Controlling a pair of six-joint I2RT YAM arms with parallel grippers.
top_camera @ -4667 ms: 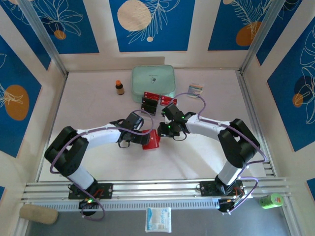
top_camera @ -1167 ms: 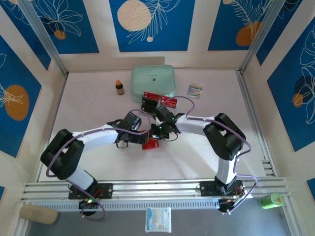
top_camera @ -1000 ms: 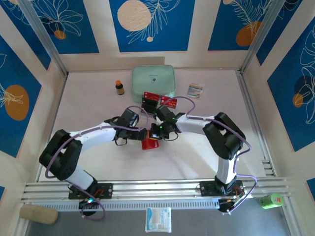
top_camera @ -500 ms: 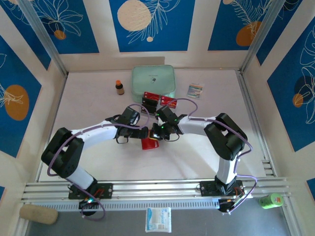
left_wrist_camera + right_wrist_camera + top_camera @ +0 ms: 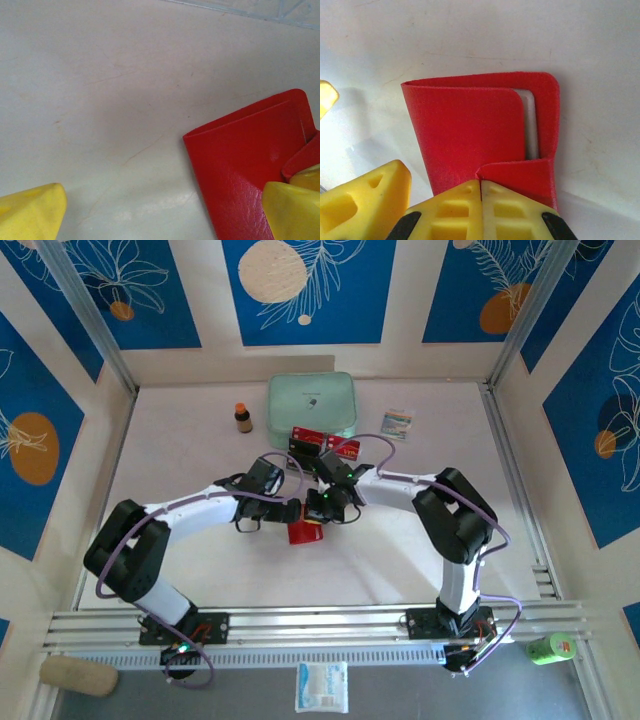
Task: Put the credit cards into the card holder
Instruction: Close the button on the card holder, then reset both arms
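Note:
The card holder (image 5: 303,533) is a small red fold-over wallet lying on the table between the two arms. In the right wrist view the card holder (image 5: 470,130) lies folded, with a pale pocket edge showing at its right side. My right gripper (image 5: 481,183) is shut, its tips pinching the corner of the turned-up flap. My left gripper (image 5: 160,215) is wide open, its fingers held above the table beside the card holder (image 5: 245,160). Red and black credit cards (image 5: 308,443) lie just beyond the grippers, in front of the green case, partly hidden by a cable.
A large mint-green case (image 5: 310,400) sits at the back centre. A small brown bottle (image 5: 243,418) stands to its left and a striped packet (image 5: 397,422) lies to its right. Metal rails run along the table's near edge (image 5: 320,625).
Since the oldest frame both grippers have drawn in over the card holder, which now shows smaller. Over the last second the right wrist has edged slightly to the left; little else moved.

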